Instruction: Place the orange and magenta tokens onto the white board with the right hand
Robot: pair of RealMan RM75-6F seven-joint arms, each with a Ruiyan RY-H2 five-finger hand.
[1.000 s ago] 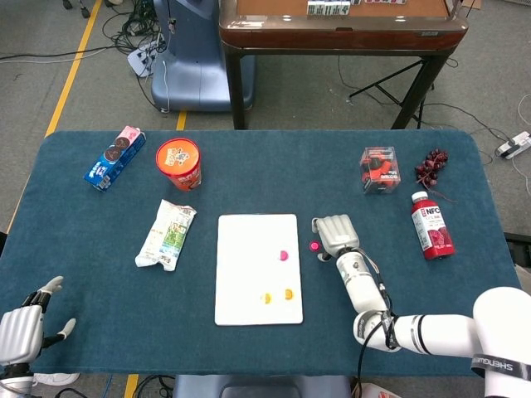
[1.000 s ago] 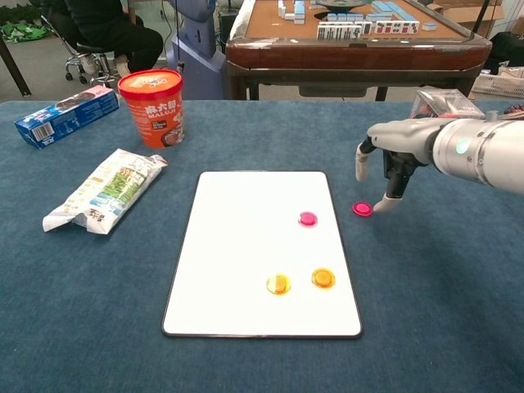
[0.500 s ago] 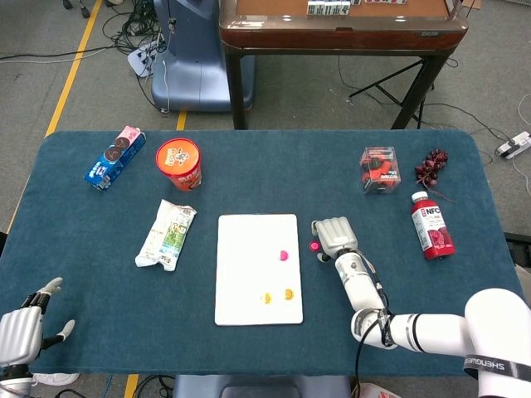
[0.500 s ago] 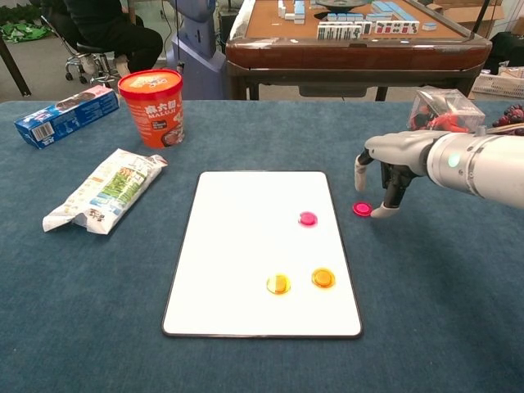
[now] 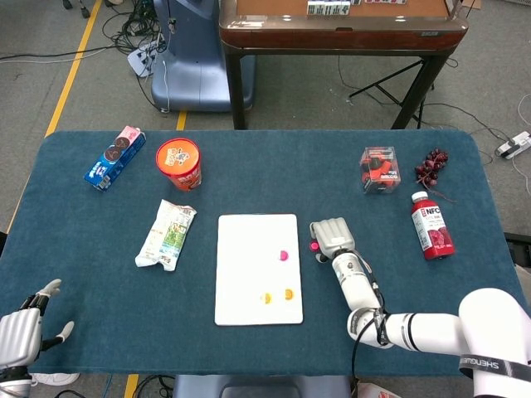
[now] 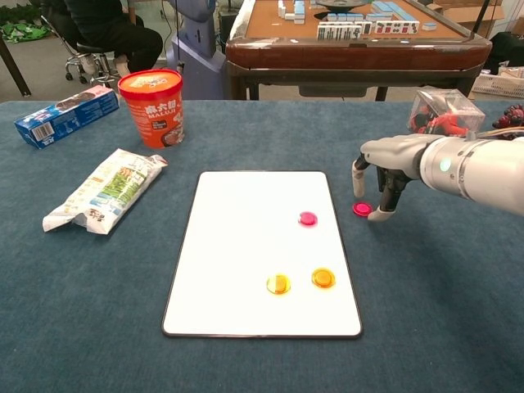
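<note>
Right hand: the pale grey robot right hand (image 6: pixel 383 176) hangs over the small flat round magenta token (image 6: pixel 362 208) that lies on the blue cloth desk (image 6: pixel 98 327), just beside the right edge of the white rectangular board (image 6: pixel 246 246). Its fingers curl downward around the token, thumb on the side away from the board and a fingertip touching or nearly touching the board side; I cannot tell whether the token is pinched yet or lifted off the cloth.
Left hand: the left hand (image 5: pixel 21 332) sits at the near left corner of the desk in the head view, fingers apart, holding nothing.
Tokens on the board: another magenta round token (image 6: pixel 308 218) and two orange round tokens (image 6: pixel 278 284) (image 6: pixel 323 277) lie on the board's right half.
Stage, as I judge it: closing on the last loose token.
Risk, slipping: the token is thin and low on soft cloth, so the fingertips may close above it and miss, or squeeze it out sideways.
Risk, pushing: the thumb pressing from the right could slide the token against the board's edge and jam it there, or nudge the board.
Risk, drop: a shallow pinch may let the token fall short of the board or roll off it.
Risk, knock-on: carried low, the hand could brush the magenta token already near that edge.
</note>
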